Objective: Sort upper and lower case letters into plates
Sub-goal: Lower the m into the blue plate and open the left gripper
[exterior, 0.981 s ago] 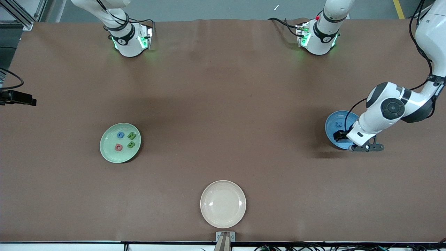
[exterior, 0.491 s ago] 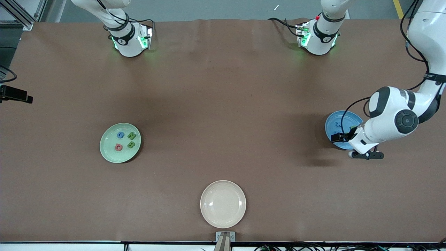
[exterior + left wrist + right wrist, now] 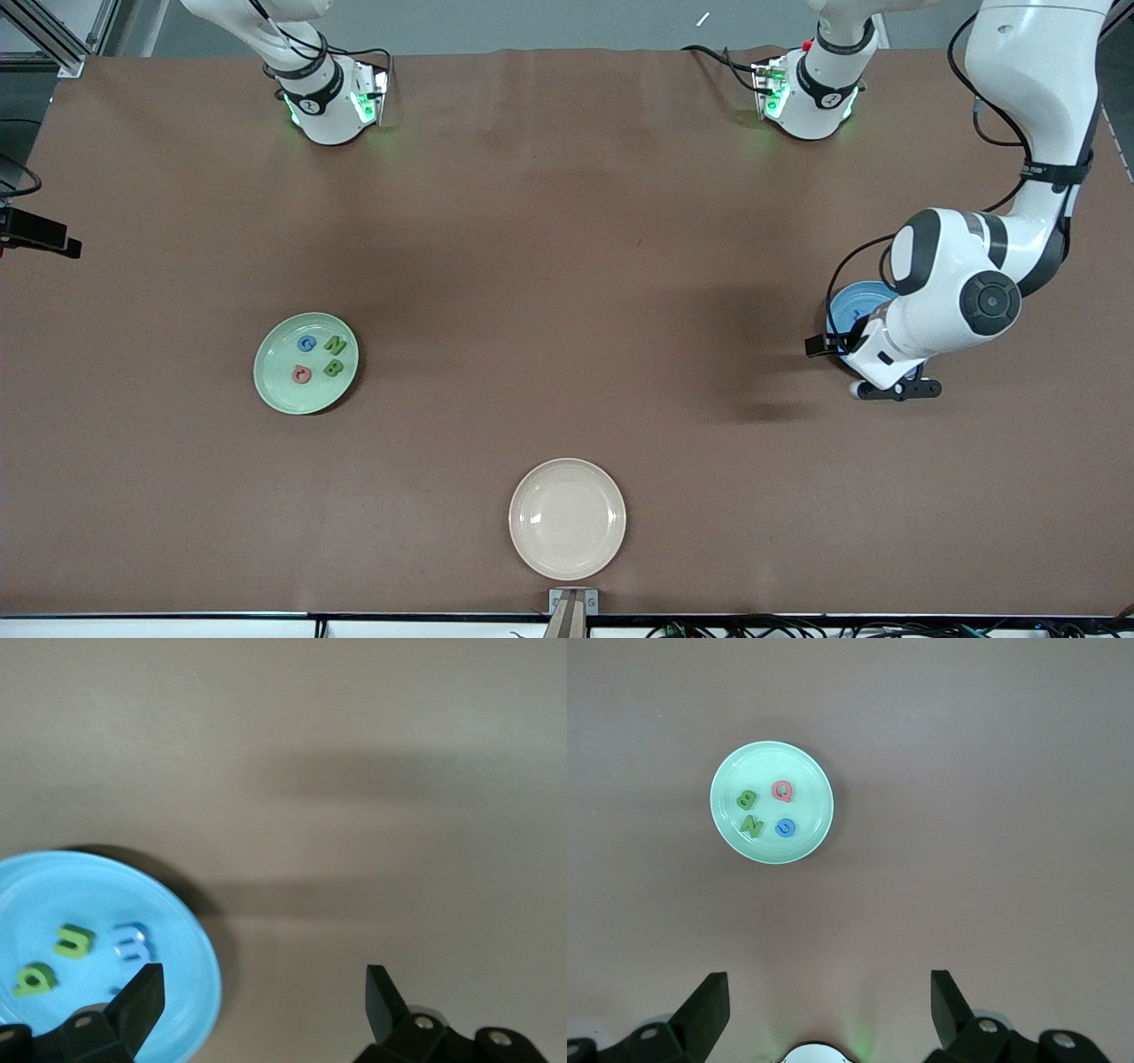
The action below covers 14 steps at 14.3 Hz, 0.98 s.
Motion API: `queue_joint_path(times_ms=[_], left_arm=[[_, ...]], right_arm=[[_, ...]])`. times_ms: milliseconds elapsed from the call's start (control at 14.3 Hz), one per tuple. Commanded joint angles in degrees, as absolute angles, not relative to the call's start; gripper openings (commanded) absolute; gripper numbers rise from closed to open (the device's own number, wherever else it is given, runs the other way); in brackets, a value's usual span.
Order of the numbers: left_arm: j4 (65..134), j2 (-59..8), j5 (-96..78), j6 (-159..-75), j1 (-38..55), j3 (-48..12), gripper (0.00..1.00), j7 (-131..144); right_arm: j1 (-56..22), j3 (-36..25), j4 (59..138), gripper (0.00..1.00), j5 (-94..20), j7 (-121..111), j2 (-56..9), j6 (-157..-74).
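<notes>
The pale green plate (image 3: 306, 362) lies toward the right arm's end of the table, holding four letters: blue, pink and two green. It is seen whole far below the right gripper (image 3: 828, 1014), whose fingers are spread and empty. The sky blue plate (image 3: 852, 302) is largely hidden by the left arm in the front view; the left wrist view shows it under one finger of the spread, empty left gripper (image 3: 264, 1001), holding two green letters and what appears to be a pale blue one. A cream plate (image 3: 567, 518), holding nothing, appears only in the front view.
</notes>
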State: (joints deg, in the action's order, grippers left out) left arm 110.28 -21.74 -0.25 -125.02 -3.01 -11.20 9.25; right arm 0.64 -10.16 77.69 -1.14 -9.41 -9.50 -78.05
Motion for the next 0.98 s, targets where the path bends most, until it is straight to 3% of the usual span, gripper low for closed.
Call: queue_joint_path(times_ms=[0,420,911], left_arm=[[110.8,-18.5,-3.1,-123.3,-1.2,-8.7,1.0,8.4],[111.3,-4.8,-3.0,-113.7,-6.3,-9.4,1.0,8.5],[107.2,2.5,-3.0,-109.4,-6.5,-8.8,1.0,7.9]], right_arm=[[0.2,-9.7,83.4,1.0,-1.5,-9.8,-4.7,-79.7],[-2.2,-9.8,83.3,1.0,-1.4,-9.5,-4.3,-80.9],[-2.7,-9.8,85.0,1.0,-1.4,-9.5,-3.9,-79.9]])
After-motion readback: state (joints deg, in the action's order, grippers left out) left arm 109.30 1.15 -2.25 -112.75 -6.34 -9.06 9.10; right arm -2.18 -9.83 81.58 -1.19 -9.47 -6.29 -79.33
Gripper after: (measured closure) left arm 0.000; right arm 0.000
